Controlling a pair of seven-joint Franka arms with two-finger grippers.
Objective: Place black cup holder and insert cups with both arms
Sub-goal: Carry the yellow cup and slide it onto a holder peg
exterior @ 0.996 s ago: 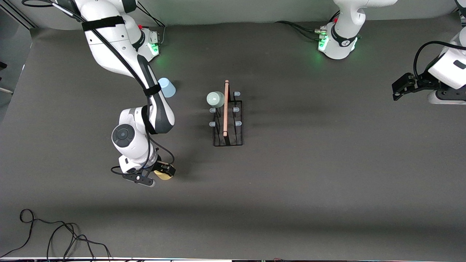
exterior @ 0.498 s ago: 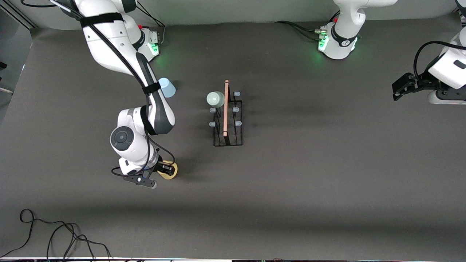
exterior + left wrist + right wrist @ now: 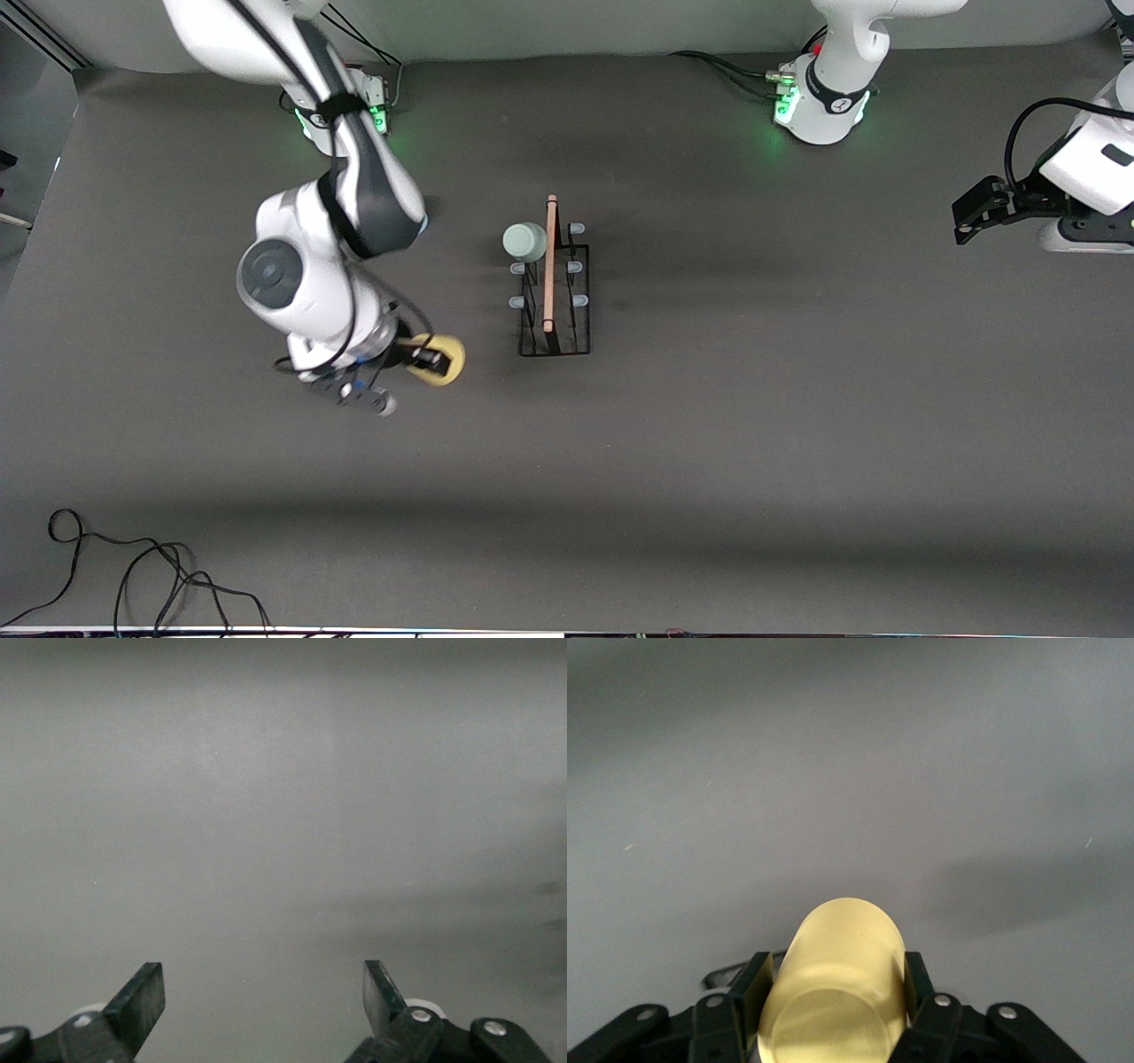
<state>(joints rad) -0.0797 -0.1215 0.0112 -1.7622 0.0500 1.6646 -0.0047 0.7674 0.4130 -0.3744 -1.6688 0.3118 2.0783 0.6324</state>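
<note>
Yellow cup (image 3: 443, 361) clamped in right gripper (image 3: 423, 358), no readable writing

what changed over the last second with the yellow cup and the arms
The right pincer closed on the yellow cup, lifted it off the table and carried it toward the black rack; the right arm now hides the blue cup. The grey-green cup stayed on its peg, the rack did not move, and the left pincer waits open at its end of the table.
</note>
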